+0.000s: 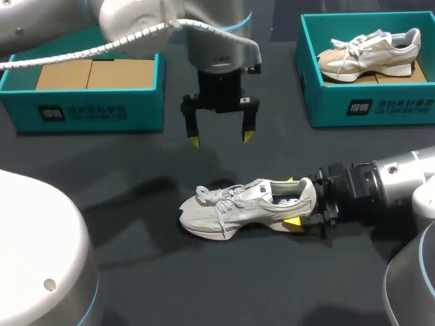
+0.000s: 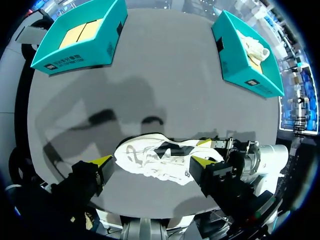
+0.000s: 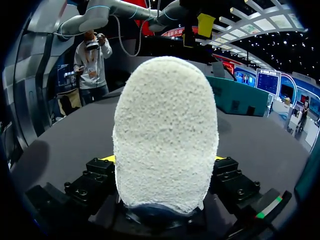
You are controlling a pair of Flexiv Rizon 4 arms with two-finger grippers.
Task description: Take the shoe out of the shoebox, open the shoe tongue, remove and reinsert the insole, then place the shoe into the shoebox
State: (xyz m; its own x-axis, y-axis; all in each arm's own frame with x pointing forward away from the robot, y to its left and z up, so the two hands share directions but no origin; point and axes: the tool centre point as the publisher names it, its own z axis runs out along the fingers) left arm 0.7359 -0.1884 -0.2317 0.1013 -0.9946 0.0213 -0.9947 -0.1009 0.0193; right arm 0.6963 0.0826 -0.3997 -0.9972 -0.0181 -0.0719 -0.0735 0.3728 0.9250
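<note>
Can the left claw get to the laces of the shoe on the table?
Probably yes: the left claw hangs open above the shoe, nothing between, and the right claw grips only its heel.

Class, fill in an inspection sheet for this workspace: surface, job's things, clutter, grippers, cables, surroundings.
Surface: dark table, shadows under the arms.
Job's things: grey shoe upright on the table; left shoebox empty; right shoebox holds a beige shoe.
Clutter: nothing seen.
Grippers: right gripper shut on the grey shoe at its heel; left gripper open, above the table, holding nothing.
Cables: white ribbed hose along the left arm.
Surroundings: exhibition hall with a person, screens and booths.
</note>
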